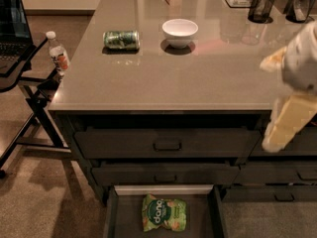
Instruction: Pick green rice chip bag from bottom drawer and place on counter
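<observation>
The green rice chip bag [164, 213] lies flat inside the open bottom drawer [118, 217] at the bottom centre of the camera view. The counter [198, 78] spreads above the closed upper drawers. My gripper [282, 128] hangs at the right edge, cream-coloured and blurred, in front of the counter's right front edge and well up and to the right of the bag. It holds nothing that I can see.
A green drink can [121, 39] lies on its side on the counter, next to a white bowl [180, 32]. Black mesh cups [261, 6] stand at the back right. A water bottle [57, 52] and a laptop stand [20, 68] sit at the left.
</observation>
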`<state>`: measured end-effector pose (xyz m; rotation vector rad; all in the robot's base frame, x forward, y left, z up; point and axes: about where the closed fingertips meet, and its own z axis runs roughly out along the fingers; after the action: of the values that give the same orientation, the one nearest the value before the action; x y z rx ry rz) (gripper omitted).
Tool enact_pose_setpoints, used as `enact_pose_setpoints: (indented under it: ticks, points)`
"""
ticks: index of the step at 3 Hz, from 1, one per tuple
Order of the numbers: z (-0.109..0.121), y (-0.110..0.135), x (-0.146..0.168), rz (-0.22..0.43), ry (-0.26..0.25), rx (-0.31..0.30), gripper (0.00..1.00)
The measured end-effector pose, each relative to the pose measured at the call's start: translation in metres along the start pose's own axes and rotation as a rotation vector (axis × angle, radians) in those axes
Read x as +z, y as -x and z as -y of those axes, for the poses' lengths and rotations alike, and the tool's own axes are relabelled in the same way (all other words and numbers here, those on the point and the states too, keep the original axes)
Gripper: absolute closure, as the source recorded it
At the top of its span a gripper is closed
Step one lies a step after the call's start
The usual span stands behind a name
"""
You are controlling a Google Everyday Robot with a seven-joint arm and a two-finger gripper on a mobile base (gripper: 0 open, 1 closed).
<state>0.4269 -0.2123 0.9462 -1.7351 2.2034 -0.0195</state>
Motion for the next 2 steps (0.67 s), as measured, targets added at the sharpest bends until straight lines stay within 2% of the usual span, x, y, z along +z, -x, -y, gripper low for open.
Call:
enact_pose_setpoints:
  ticks: [2]
  points:
    - [-0.089,-0.018,0.088,0.245,0.081,-0.045,0.00]
